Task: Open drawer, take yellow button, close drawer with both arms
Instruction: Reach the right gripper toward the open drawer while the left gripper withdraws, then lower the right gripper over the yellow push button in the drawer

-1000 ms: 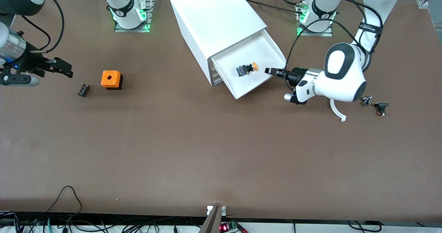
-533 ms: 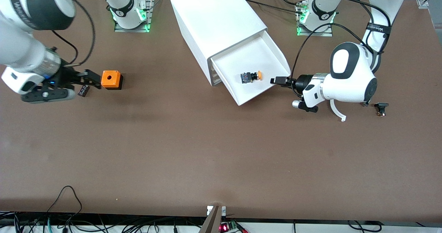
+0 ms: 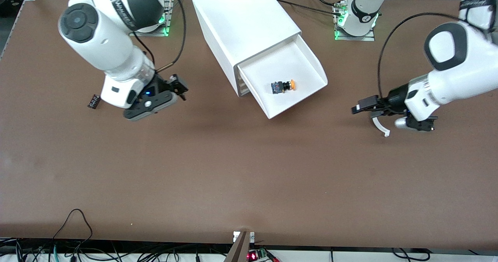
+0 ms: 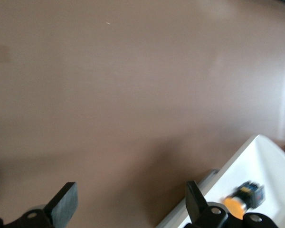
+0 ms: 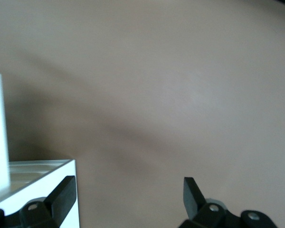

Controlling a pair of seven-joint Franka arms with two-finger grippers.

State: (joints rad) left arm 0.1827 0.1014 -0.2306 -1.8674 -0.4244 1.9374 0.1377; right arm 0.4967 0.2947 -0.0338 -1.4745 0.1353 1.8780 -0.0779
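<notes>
White plastic makes up the cabinet (image 3: 245, 28), which stands at the table's (image 3: 218, 168) far edge between the two arm bases. Its top drawer (image 3: 307, 62) is pulled out, slanting toward the front camera and the left arm's end. The button (image 3: 283, 86) lies on its side on the drawer floor, orange cap toward the left arm's end, with nothing over it; it also shows in the left wrist view (image 4: 244, 197).

The left gripper (image 3: 357, 109) hangs over bare table, well apart from the drawer's front corner, fingers (image 4: 64, 202) spread and empty. A small white curved piece (image 3: 379, 126) lies just beside it.

The right gripper (image 3: 179, 88) is over the table near the cabinet's front, its fingers (image 5: 64, 192) released wide and holding nothing. A small black ribbed part (image 3: 93, 101) lies nearer the right arm's end of the table, close beside the right arm's wrist.
</notes>
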